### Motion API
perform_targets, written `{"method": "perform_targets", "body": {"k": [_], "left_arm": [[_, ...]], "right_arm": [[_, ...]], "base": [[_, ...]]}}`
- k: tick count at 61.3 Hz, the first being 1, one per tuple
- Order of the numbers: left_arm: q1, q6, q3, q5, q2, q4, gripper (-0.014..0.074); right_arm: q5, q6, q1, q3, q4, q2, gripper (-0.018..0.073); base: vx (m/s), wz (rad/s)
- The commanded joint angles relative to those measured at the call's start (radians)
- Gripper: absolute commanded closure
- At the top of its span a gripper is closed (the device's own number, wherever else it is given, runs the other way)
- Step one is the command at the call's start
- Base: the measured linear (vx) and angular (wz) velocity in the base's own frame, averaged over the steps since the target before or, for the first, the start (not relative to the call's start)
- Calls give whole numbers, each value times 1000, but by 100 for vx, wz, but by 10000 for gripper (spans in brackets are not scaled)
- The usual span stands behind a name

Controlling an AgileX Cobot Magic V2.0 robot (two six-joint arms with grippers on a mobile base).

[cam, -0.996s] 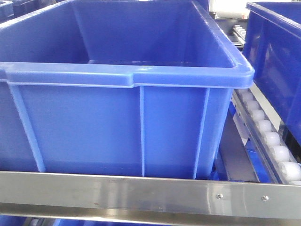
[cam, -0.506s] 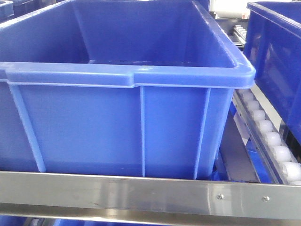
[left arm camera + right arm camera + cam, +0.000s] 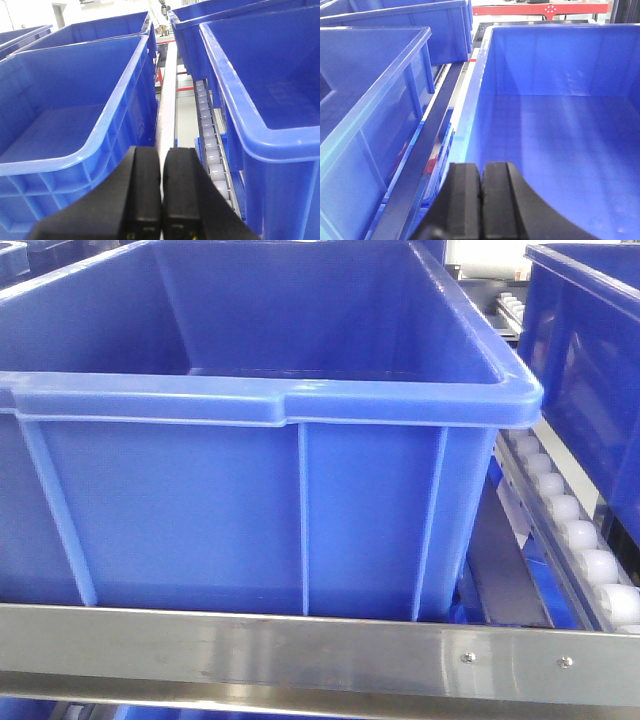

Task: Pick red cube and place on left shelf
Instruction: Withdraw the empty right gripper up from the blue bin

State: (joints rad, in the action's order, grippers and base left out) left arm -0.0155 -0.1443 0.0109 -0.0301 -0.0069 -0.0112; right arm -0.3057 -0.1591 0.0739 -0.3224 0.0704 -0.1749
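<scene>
The left shelf shows in the front view as a steel front rail (image 3: 300, 650) with screws and a white roller track (image 3: 580, 540). A large blue crate (image 3: 250, 510) stands on it, and its inside looks bare. I see no clear red cube in any view. A small red patch (image 3: 432, 165) shows low in the gap beside a crate; I cannot tell what it is. My left gripper (image 3: 161, 150) is shut and empty, over the gap between two crates. My right gripper (image 3: 481, 167) is shut and empty, over the left rim of a crate (image 3: 560, 125).
A second blue crate (image 3: 590, 370) stands at the right. In the left wrist view, crates lie left (image 3: 65, 115) and right (image 3: 270, 85) of a roller track (image 3: 207, 130). A dark rail (image 3: 427, 145) and another crate (image 3: 370, 115) lie left of my right gripper.
The blue crate in the front view sits where it did one second ago. My right gripper has come down a little and turned slightly.
</scene>
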Motion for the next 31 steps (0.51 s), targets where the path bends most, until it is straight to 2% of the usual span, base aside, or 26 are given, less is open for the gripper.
{"method": "perform_targets", "body": {"k": [1,21,31], "left_arm": [[-5,-1,22,91,7,-5,491],[-5,-1,22,91,7,-5,491],[-5,-1,22,91,7,-5,491]], "right_arm": [[84,4,-6,-28,10,-8,503],[100,4,-6,-28,10,-8,503],[140,4,-6,27,33,10,503]], "base": [[0,0],[0,0],[0,0]]}}
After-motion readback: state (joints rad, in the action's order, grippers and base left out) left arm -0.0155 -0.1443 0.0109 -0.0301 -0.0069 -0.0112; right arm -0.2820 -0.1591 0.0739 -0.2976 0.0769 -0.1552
